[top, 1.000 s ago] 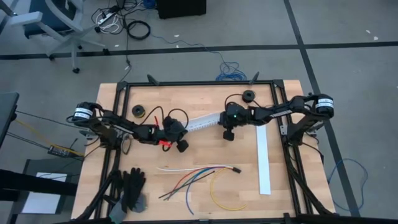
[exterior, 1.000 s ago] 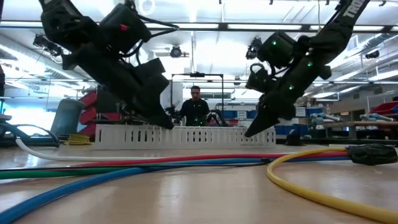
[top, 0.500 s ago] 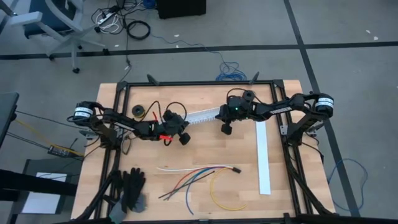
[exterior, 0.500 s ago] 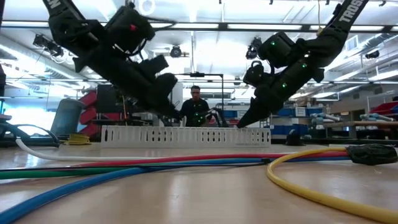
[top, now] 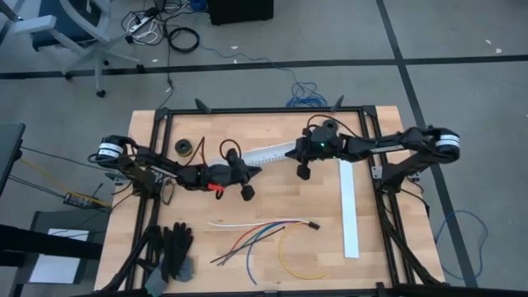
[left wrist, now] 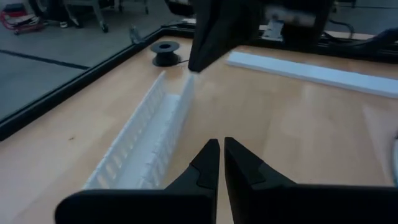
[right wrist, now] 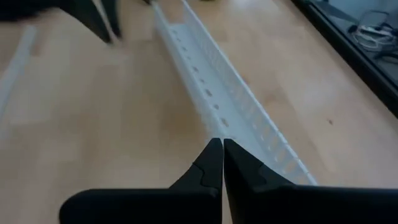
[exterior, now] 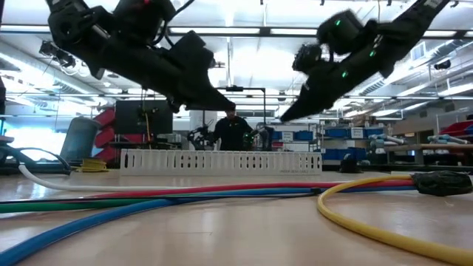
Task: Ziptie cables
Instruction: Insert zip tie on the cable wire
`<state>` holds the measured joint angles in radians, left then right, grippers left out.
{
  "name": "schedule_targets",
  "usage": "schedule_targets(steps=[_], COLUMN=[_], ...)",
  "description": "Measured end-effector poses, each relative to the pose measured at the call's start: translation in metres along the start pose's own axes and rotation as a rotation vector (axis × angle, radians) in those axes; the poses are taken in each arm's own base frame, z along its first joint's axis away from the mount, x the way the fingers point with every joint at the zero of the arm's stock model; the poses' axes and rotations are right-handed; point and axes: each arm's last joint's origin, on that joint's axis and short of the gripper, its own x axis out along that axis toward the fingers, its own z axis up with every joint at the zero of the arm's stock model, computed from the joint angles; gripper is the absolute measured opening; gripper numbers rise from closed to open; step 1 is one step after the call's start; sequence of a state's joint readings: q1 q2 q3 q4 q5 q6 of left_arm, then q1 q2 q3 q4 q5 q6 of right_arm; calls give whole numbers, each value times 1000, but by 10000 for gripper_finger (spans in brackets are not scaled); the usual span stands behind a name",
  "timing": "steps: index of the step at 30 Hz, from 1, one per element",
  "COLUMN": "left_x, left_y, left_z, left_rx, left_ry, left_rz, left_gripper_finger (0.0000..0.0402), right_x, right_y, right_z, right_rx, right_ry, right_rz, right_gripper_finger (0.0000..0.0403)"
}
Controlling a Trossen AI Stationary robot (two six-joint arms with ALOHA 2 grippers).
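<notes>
Both tools rose off the slotted channel [top: 266,154].

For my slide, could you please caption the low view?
Both arms hover above the slotted channel, colored cables lying untouched in front.

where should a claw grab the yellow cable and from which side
Probably from straight above, on the lower arc of the yellow cable, away from the small dark plug. The cable lies flat on the table in an open loop, and that stretch sits clear of the other cables, so shut fingers would likely catch it alone.
</notes>
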<state>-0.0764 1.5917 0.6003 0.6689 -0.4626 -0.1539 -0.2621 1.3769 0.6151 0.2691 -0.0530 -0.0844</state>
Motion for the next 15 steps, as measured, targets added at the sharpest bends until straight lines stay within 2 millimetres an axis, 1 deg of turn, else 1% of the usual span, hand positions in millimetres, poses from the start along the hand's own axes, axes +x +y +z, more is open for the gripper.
schedule_targets(steps=[3,6,8,12,15], left_x=[-7,-20,-30,-51,-63], left_y=[-7,-10,-9,-6,-11], left_z=[-3,-11,-19,-37,-45], left_rx=[16,3,-25,-95,-121], left_ry=[-37,-118,-162,-207,-219], left_rz=[-8,-4,-13,-60,-116], left_gripper_finger=[0,0,0,0,0], right_x=[-13,-22,-24,-22,-20], right_y=[15,31,41,62,80], right_z=[6,6,4,0,-6], right_rx=[-14,-39,-34,5,30], right_ry=[0,34,63,83,109], right_rz=[34,2,-12,40,46], right_gripper_finger=[0,0,0,0,0])
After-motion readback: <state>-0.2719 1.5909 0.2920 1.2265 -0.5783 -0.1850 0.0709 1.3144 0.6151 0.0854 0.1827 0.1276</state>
